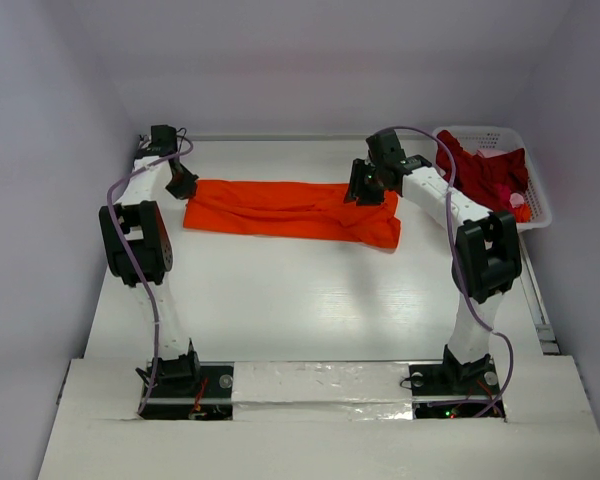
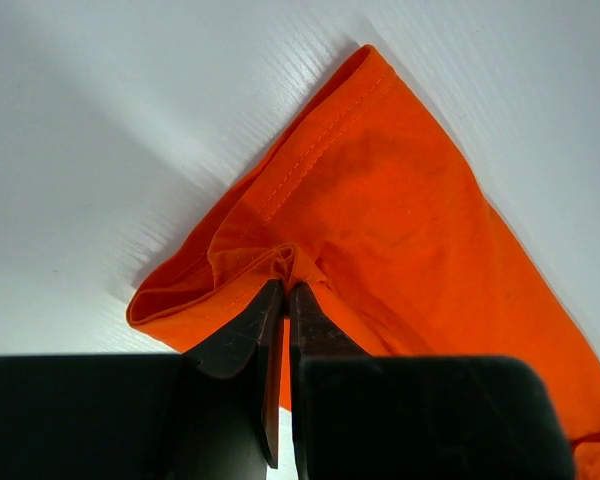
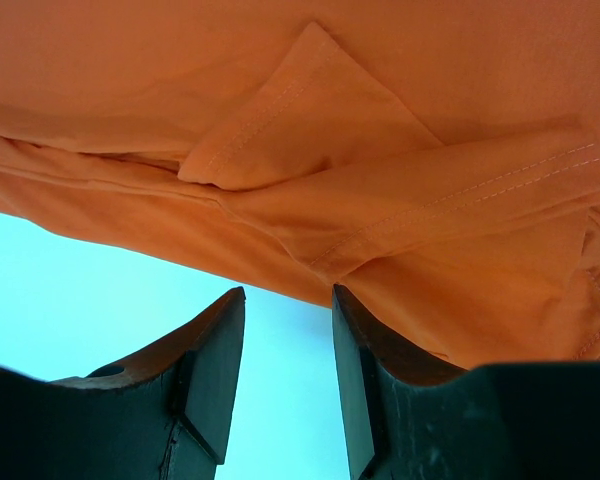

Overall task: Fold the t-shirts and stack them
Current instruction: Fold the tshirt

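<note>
Closest to the left wrist camera, the left gripper (image 2: 285,287) has its two dark fingers pressed almost together, with a small puckered fold of the orange t-shirt (image 2: 400,220) pinched at their tips. From that pinch the cloth runs off toward 1 o'clock to a hemmed corner and down toward 4 o'clock along the white table (image 2: 100,150).

In the right wrist view the right gripper (image 3: 288,300) stands with its jaws moderately apart. Only pale table surface shows between them, and nothing is held. The orange t-shirt (image 3: 380,120) fills the upper part of that view, just beyond the fingertips from 10 to 3 o'clock, in overlapping stitched folds. Its edge lies just beside the right-hand finger; I cannot tell whether they touch.

From above, the orange t-shirt (image 1: 290,210) lies as a long folded band across the far half of the table (image 1: 310,300), toward 12 o'clock from the table's middle. The left gripper (image 1: 180,183) is at the band's 9 o'clock end and the right gripper (image 1: 365,190) is over it near the 3 o'clock end. The crimson t-shirts (image 1: 490,175) are heaped in a white lattice basket (image 1: 540,215) at 2 o'clock, apart from the orange one.
</note>
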Controlling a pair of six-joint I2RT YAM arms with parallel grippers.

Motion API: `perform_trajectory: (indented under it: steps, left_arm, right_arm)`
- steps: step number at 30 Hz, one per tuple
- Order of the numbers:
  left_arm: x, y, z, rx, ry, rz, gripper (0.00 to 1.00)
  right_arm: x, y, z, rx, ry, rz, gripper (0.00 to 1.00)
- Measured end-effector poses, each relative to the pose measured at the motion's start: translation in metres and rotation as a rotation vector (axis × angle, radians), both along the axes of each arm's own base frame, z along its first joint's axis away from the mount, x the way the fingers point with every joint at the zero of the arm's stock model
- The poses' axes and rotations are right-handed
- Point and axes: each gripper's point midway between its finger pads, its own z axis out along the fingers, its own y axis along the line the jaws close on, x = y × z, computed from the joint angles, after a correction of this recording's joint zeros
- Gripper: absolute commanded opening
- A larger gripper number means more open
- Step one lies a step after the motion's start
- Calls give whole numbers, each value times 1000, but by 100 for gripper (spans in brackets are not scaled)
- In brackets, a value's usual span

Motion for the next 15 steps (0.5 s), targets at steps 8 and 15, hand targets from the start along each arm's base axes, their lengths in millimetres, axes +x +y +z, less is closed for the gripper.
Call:
perform_trajectory:
  steps: [8, 15]
  left_arm:
    - [-4, 0, 2, 4, 19, -6, 0]
    - [-8, 0, 0, 9, 36, -16, 0]
  right_arm:
    - [-1, 1, 0, 6, 2, 5, 45]
    - [-1, 2, 0, 8, 3, 7, 46]
